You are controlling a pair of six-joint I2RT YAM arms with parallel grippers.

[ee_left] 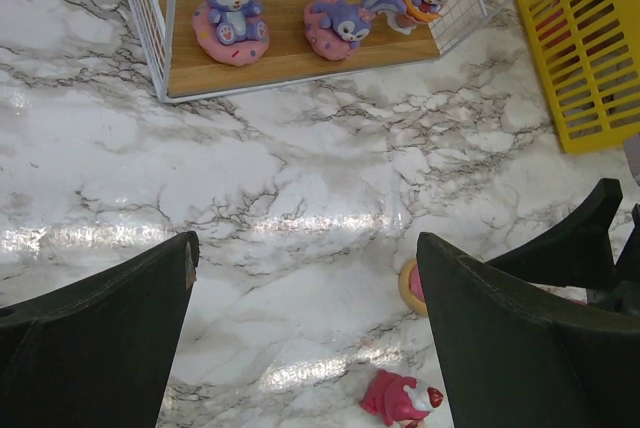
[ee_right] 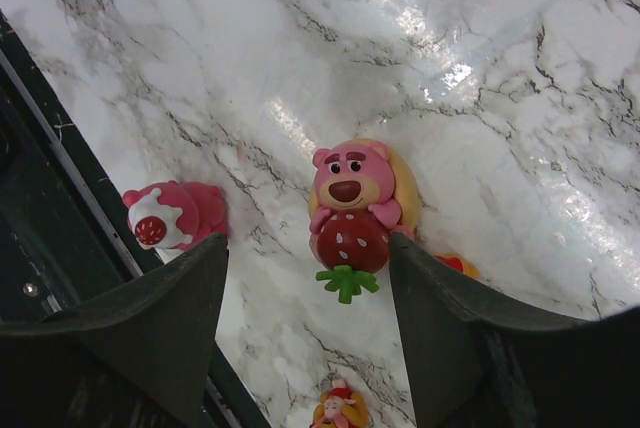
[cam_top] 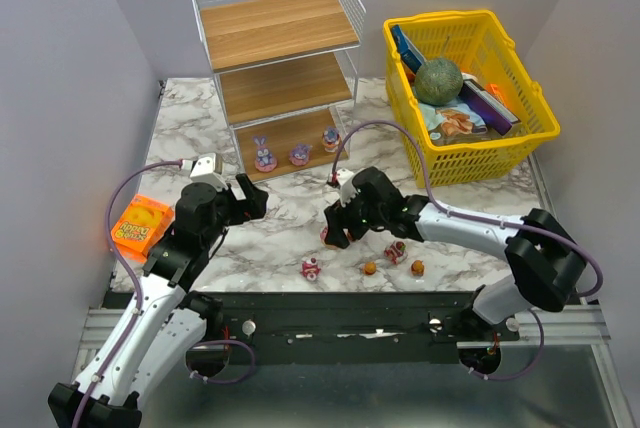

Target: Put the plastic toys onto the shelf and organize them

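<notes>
- My right hand (ee_right: 307,248) is spread and unclenched, one finger either side of a pink bear toy (ee_right: 350,203). The bear lies on its back on the surface (ee_right: 500,68), about midway along and toward the near edge. Nothing is grasped yet.
- The bear sits off-centre in the gap. It is just beside the finger (ee_right: 470,338) on the right of the wrist view and apart from the other. I judge that a squeeze from here would shove it sideways before both fingers bite. Its rounded, glossy body could then squirt out.
- A small orange piece (ee_right: 455,265) lies right against that nearer finger, and a pink-and-white toy (ee_right: 175,218) lies just beside the other. Either could be knocked aside or pinched along with the bear.
- My left hand (ee_left: 305,278) is also spread and holds nothing. It hovers over the surface off to the left, by the shelf's front left corner. That is left of the route I would carry along, so the way is open.
- The shelf stands at the far edge. Three purple rabbit toys (cam_top: 299,155) already take up most of its bottom board, one lying on its side. Setting the bear there risks toppling them or catching the wire frame, while the two upper boards show no toys.
</notes>
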